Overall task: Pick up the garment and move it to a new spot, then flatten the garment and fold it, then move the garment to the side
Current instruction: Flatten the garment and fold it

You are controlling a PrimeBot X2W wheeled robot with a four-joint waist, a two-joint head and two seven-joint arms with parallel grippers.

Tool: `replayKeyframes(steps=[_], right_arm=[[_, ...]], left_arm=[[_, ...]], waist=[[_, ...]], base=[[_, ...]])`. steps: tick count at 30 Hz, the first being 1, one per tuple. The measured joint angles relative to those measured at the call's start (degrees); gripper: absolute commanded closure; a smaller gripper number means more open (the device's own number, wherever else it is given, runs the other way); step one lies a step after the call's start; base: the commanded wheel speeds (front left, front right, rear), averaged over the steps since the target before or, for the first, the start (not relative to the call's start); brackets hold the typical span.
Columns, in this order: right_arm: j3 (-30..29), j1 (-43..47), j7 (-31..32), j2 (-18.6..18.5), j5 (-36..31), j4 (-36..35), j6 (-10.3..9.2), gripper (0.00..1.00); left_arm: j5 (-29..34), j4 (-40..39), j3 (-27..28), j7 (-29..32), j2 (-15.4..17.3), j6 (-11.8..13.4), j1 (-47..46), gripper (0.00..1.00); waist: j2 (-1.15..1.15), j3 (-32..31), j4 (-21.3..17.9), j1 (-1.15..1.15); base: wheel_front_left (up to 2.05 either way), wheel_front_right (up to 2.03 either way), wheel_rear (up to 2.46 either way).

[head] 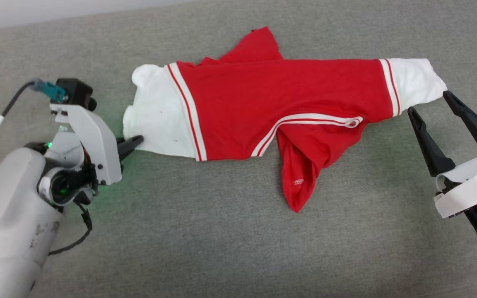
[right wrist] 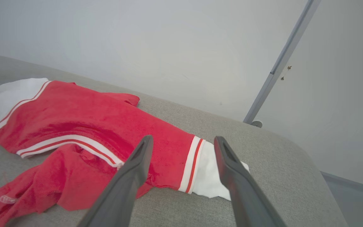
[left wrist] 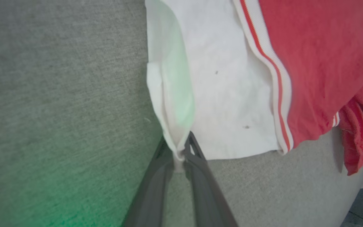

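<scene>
Left pincer (left wrist: 183, 148) gripped a corner of the garment (head: 284, 95) at its near cuff (left wrist: 225, 94). Right pincer (head: 428, 102) gaped empty beside the far cuff (head: 414, 80). The soft, light cloth would likely sag, so the cuffs looked the best holds.

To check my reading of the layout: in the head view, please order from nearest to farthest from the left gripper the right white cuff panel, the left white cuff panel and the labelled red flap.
1. Left white cuff panel: at the left gripper, its corner pinched.
2. Labelled red flap: middle of the garment, toward the near side.
3. Right white cuff panel: far right.
</scene>
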Motion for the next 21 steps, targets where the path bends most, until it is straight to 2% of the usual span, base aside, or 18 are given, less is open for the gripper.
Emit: replayKeyframes(steps=[5,14,21], right_arm=[[-0.7,0.3,1.0,-0.4,-0.2,-1.0,0.00,0.00],[-0.7,2.2,1.9,-0.5,0.0,-1.5,0.00,0.00],[0.1,2.2,2.4,-0.7,0.6,-2.1,0.00,0.00]], left_arm=[[-2.0,1.5,-0.7,-2.7,0.6,0.0,0.2,1.00],[-4.7,1.4,0.3,-5.1,8.2,0.0,3.2,1.00],[-5.1,2.1,0.5,-6.4,11.3,0.0,3.8,1.00]], waist=[[0.00,-0.5,1.4,0.00],[0.00,-2.5,4.5,0.00],[0.00,-3.5,4.8,0.00]], base=[[0.00,0.00,0.00],[0.00,0.00,0.00],[0.00,0.00,0.00]])
